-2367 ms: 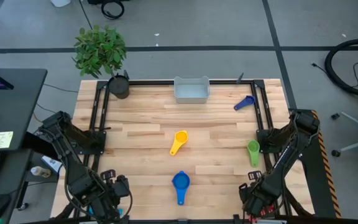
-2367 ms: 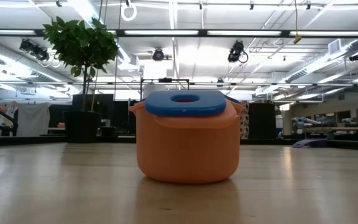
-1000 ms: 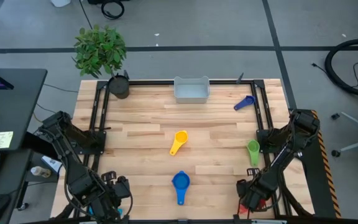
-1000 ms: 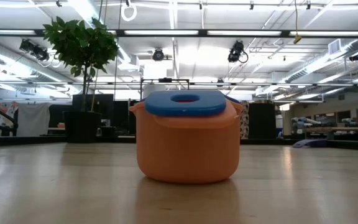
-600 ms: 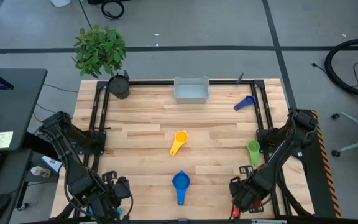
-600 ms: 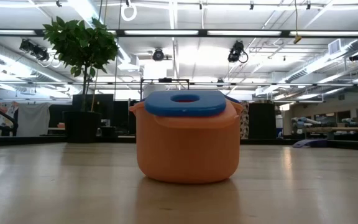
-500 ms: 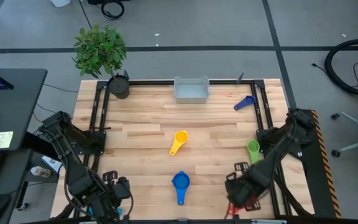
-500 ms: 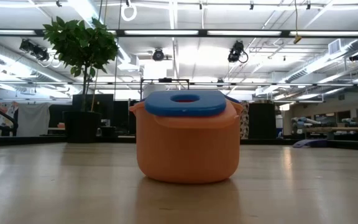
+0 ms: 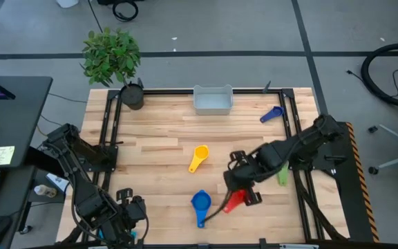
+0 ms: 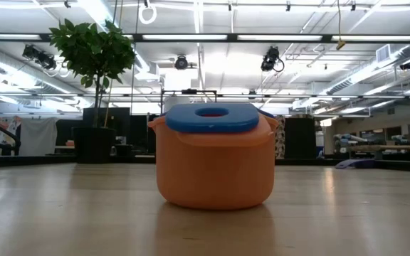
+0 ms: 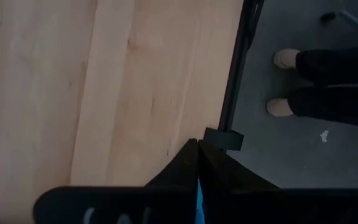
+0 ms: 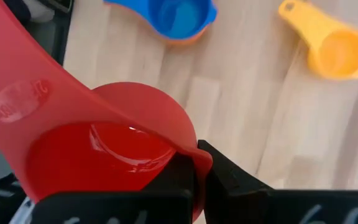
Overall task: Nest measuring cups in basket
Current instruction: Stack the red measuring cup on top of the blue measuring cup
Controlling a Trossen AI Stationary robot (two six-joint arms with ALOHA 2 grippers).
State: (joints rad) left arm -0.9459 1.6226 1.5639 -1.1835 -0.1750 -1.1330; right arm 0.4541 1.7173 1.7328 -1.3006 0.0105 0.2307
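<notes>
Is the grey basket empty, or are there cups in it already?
Empty. From above, the basket shows only its bare pale floor; the red cup is in the right end effector, others lie on the table.

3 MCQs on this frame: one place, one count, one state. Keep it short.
1. Where is the basket?
A. far edge, middle
B. near edge
C. beside the left gripper

2. How many measuring cups lie loose on the table, none gripped?
A. two
B. four
C. six

3. The right gripper is:
A. open, empty
B. shut on the red cup
C. shut on the yellow cup

Key: 1 A, it sits at the far rail. 2 C, yellow cup, blue cup, orange cup under it, green cup, dark blue cup, teal cup. 3 B, the fingers pinch the red cup.
</notes>
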